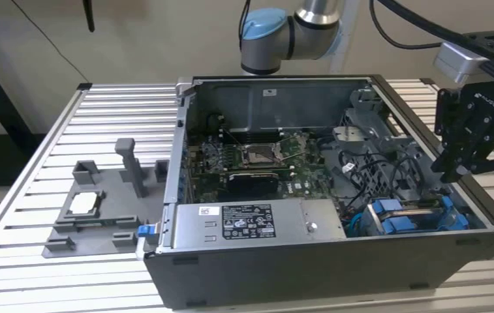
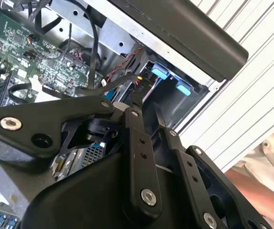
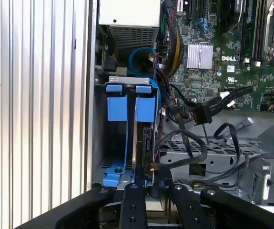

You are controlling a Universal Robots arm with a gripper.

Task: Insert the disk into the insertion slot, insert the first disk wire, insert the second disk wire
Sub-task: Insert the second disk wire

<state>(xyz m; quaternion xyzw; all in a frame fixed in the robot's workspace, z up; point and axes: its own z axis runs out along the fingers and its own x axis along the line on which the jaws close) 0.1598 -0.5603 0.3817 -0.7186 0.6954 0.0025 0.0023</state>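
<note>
Seen from the exterior view, the one hand (image 1: 471, 171) hangs released and empty, while the first wrist view shows one disk (image 3: 146, 143) standing in the slot (image 3: 98, 138) beneath it, two blue tabs (image 3: 116, 102) showing.

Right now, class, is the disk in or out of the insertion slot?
In: the disk stands edgewise inside the insertion slot, between its metal walls.
</note>
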